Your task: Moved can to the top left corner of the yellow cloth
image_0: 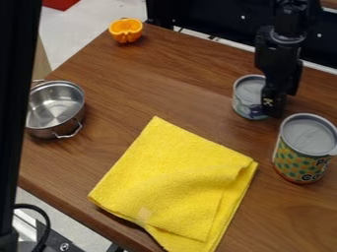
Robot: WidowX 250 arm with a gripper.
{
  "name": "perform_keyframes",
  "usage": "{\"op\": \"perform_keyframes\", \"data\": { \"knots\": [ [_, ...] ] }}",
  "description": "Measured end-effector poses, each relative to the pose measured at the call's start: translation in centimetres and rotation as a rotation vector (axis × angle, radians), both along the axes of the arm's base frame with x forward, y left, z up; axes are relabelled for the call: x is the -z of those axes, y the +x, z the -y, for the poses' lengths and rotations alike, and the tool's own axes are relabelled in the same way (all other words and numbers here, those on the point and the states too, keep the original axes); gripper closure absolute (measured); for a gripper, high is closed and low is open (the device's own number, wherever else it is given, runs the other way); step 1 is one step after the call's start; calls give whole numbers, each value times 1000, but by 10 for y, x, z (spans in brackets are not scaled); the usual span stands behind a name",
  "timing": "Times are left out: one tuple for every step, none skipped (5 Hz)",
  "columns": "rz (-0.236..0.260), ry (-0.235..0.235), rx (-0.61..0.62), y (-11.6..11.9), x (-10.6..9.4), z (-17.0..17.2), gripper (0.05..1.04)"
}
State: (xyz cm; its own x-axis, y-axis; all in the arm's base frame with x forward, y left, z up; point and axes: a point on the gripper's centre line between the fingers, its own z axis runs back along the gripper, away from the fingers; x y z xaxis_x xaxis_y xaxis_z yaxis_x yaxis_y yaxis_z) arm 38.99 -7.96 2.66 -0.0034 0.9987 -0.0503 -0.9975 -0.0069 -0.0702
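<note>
The black gripper (274, 101) hangs down at the upper right, against the right side of a small can (247, 101) and hiding part of it. This can stands upright with its grey lid up. A larger can (301, 160) with a green and yellow label stands upright at the right edge, nearer the camera than the gripper. The yellow cloth (174, 179) lies at the lower middle, left of both cans, with a folded layer along its right side. The small can is not held.
A steel pot (55, 109) with handles sits at the table's left edge. An orange half (125, 30) lies at the far upper left edge of the wooden table (178, 83). A dark vertical post (17, 98) crosses the left side of the view.
</note>
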Motion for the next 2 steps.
{"op": "perform_keyframes", "data": {
  "knots": [
    [12,29,35,1,3,-9,85],
    [-5,42,57,0,2,-20,85]
  ]
}}
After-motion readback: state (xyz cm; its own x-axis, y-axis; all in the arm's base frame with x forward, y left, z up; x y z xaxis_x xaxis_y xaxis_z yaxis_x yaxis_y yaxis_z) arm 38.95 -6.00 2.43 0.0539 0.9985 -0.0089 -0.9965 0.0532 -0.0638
